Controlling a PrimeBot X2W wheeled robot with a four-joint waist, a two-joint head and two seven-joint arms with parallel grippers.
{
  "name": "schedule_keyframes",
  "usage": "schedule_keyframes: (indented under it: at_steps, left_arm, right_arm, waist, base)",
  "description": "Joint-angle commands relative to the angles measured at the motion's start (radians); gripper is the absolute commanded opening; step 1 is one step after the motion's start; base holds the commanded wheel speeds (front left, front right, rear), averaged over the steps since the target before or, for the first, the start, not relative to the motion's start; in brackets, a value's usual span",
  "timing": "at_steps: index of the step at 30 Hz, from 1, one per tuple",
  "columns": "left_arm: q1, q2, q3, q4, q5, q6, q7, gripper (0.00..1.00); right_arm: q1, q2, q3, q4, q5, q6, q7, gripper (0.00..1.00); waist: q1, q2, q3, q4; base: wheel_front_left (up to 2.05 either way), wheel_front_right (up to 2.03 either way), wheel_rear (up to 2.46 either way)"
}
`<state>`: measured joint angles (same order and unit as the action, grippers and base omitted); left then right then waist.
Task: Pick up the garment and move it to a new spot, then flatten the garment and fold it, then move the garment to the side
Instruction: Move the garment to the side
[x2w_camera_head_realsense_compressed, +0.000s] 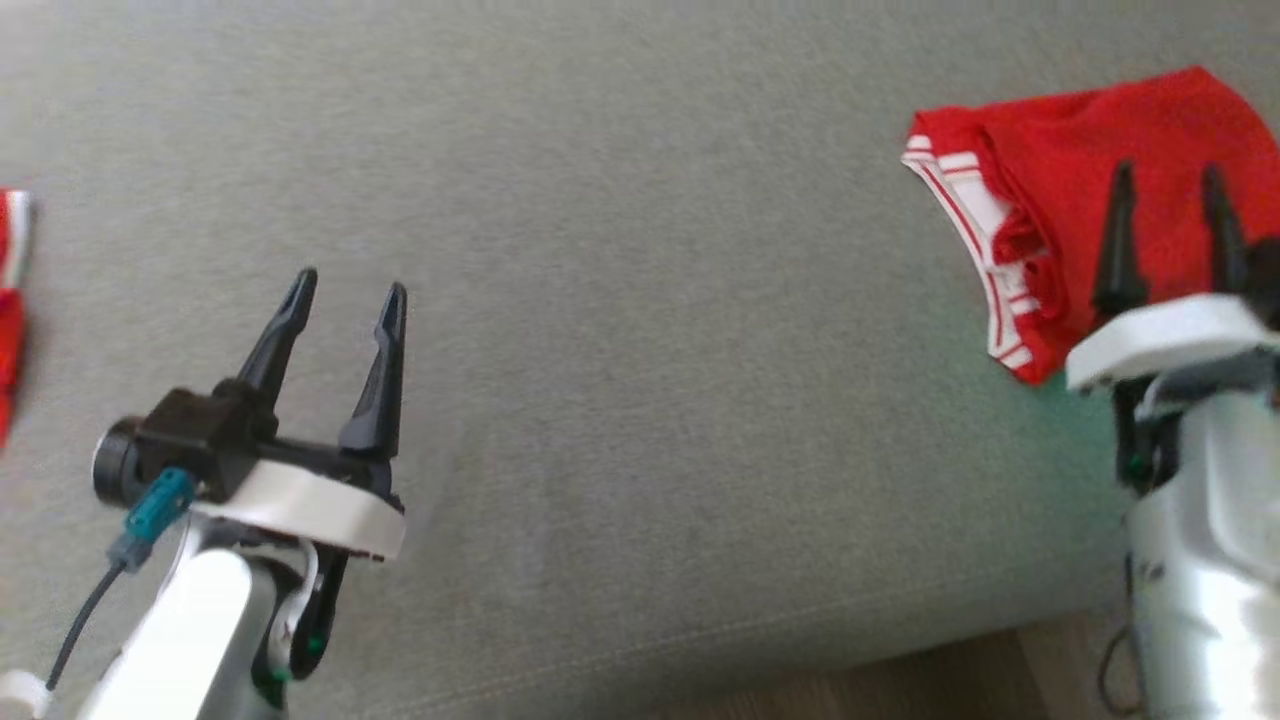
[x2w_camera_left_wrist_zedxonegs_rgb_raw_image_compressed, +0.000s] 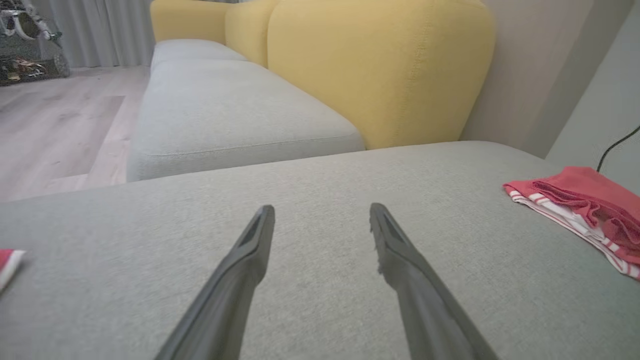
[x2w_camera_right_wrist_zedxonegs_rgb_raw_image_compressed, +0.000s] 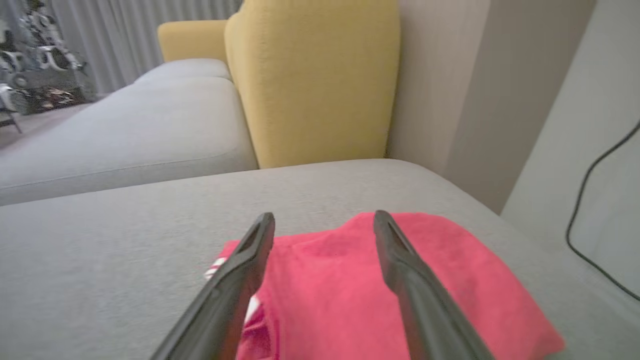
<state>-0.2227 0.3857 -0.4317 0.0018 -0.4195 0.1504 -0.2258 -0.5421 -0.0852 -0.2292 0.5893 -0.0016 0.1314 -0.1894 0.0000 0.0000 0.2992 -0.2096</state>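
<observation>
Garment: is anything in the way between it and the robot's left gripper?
Nothing visible is. Just grey cushion lies between the left gripper and the folded red garment, which sits by the right gripper and its open jaws.

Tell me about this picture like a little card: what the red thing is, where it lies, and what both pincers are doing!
Thing: red garment with white stripes, folded
Where: lying on the grey cushion, on the robot's right side
Behind: yellow backrest
Right pincer: right pincer open, over the garment, holding nothing
Left pincer: left pincer open, over bare cushion, holding nothing
Also there: another red cloth at the far left edge of the head view
</observation>
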Motion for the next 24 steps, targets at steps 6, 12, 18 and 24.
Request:
schedule_keyframes:
  at_steps: [6,12,18,24]
  left_arm:
    - [0.033,0.011,0.06,-0.017,-0.014,0.02,-0.02,1.0]
    - [0.079,0.014,0.068,-0.01,-0.01,0.032,-0.027,1.0]
    - [0.131,0.018,0.068,-0.004,-0.006,0.036,-0.031,1.0]
    - [0.173,0.024,0.063,-0.007,-0.002,0.043,-0.032,1.0]
  right_arm:
    - [0.156,0.03,0.169,-0.251,0.066,-0.001,0.022,1.0]
    - [0.264,0.034,0.215,-0.375,0.087,-0.001,0.064,1.0]
    - [0.366,0.035,0.221,-0.44,0.116,-0.001,0.103,1.0]
    - [0.429,0.035,0.236,-0.491,0.123,-0.001,0.123,1.0]
  waist:
    - [0.0,0.0,-0.103,0.131]
    - [0.0,0.0,-0.157,0.178]
    - [0.0,0.0,-0.215,0.19]
    - [0.0,0.0,-0.257,0.19]
  base:
    - [0.0,0.0,0.0]
    - [0.0,0.0,0.0]
    - [0.0,0.0,0.0]
    - [0.0,0.0,0.0]
